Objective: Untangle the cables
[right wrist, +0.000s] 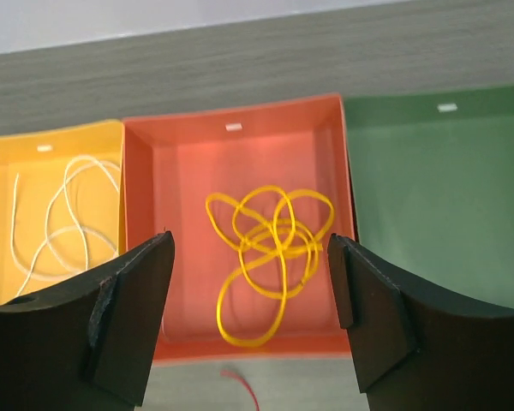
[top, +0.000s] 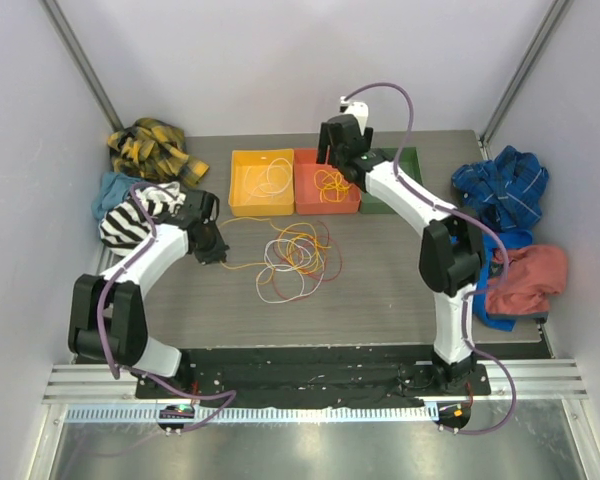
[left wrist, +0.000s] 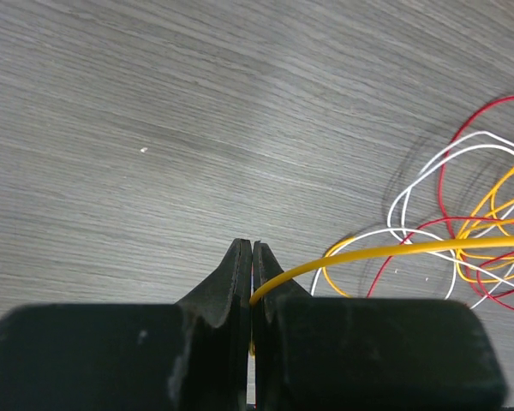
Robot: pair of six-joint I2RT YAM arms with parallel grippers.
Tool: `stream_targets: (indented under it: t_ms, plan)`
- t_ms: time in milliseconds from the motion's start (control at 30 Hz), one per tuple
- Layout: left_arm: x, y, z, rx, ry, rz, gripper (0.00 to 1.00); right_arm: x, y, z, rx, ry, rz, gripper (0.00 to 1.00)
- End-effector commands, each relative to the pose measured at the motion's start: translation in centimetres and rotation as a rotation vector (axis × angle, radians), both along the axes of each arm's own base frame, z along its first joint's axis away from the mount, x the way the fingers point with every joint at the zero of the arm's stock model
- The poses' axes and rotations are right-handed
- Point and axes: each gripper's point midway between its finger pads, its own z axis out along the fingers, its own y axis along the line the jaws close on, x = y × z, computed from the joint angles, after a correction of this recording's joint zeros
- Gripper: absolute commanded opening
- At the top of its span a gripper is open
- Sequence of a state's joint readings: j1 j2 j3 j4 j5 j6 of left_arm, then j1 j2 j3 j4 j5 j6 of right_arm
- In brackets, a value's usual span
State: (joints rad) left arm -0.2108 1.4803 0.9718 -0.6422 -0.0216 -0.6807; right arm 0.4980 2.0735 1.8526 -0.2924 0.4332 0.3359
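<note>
The left gripper [left wrist: 252, 253] clamped a yellow cable [left wrist: 394, 249] that ran off to its right into the tangle [left wrist: 467, 218] — best drawn away slowly. The right gripper [right wrist: 250, 287] gaped wide above the red tray [right wrist: 180, 163].

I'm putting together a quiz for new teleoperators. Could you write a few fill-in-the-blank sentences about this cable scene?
The left gripper is shut on a ____ cable that runs into the tangle.
The yellow tray holds one ____ wire.
The right gripper hangs open above the ____ one of the three trays.
Missing words: yellow; white; middle.
</note>
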Motion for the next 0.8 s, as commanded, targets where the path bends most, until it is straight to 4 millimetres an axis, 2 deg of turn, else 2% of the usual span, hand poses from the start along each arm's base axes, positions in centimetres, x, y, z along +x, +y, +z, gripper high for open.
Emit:
stream_targets:
  t_ms: [0,33,67,100,133,167,200,233,267,300,367,400,500,533,600,667,733,767]
  plan:
    - [0.9,-0.4,2.4,0.024,-0.099,0.0,0.0,-5.1,-0.6,11.2,0.137,-0.189,-0.018,0.8]
    - [1.1,-0.6,3.3,0.025,-0.13,-0.002,0.0,-7.2,-0.3,13.1,0.167,-0.213,0.005,0.8]
    - [1.4,-1.1,4.1,0.025,-0.16,-0.015,0.0,-8.4,0.0,12.7,0.188,-0.199,0.015,0.8]
    - [1.6,-1.3,4.9,0.032,-0.191,-0.015,0.0,-9.9,0.1,9.8,0.161,-0.143,0.031,0.8]
    - [1.9,-1.7,6.0,0.022,-0.23,-0.027,0.0,-11.6,0.8,9.2,0.164,-0.129,0.059,0.79]
    - [1.9,-2.5,7.9,0.002,-0.293,-0.048,0.0,-13.3,0.7,9.8,0.19,-0.136,0.074,0.79]
    - [2.6,-3.1,9.9,-0.023,-0.368,-0.058,0.0,-14.8,0.5,6.8,0.167,-0.081,0.088,0.79]
    - [2.7,-3.6,11.5,-0.04,-0.425,-0.078,0.0,-15.8,0.5,5.9,0.169,-0.064,0.1,0.78]
    - [2.4,-4.1,14.2,-0.077,-0.513,-0.094,0.0,-17.3,1.0,6.1,0.198,-0.063,0.132,0.78]
    - [3.0,-4.7,16.7,-0.11,-0.608,-0.096,0.0,-18.5,0.8,3.5,0.174,-0.018,0.138,0.77]
    - [2.8,-4.7,20.4,-0.147,-0.714,-0.082,0.0,-19.9,1.3,2.1,0.182,0.011,0.181,0.76]
    - [2.9,-4.5,22.3,-0.152,-0.753,-0.072,0.0,-20.6,1.2,0.4,0.169,0.046,0.188,0.76]
    - [2.8,-4.1,24.5,-0.124,-0.761,-0.074,0.0,-21.6,2.1,-1.4,0.17,0.085,0.235,0.75]
    - [2.4,-3.8,25.7,-0.112,-0.761,-0.074,0.0,-21.7,2.5,-1.8,0.168,0.092,0.246,0.75]
    - [2.1,-3.7,26.8,-0.112,-0.777,-0.089,0.0,-21.4,3.4,-2.4,0.17,0.098,0.261,0.74]
    - [1.6,-3.8,27.4,-0.122,-0.784,-0.101,0.0,-20.9,4.3,-2.4,0.176,0.087,0.276,0.74]
    - [1.0,-3.7,27.7,-0.13,-0.786,-0.108,0.0,-20.2,5.0,-3.6,0.15,0.105,0.287,0.74]
    - [0.9,-3.7,27.7,-0.128,-0.784,-0.11,0.0,-19.7,5.5,-3.2,0.156,0.097,0.296,0.74]
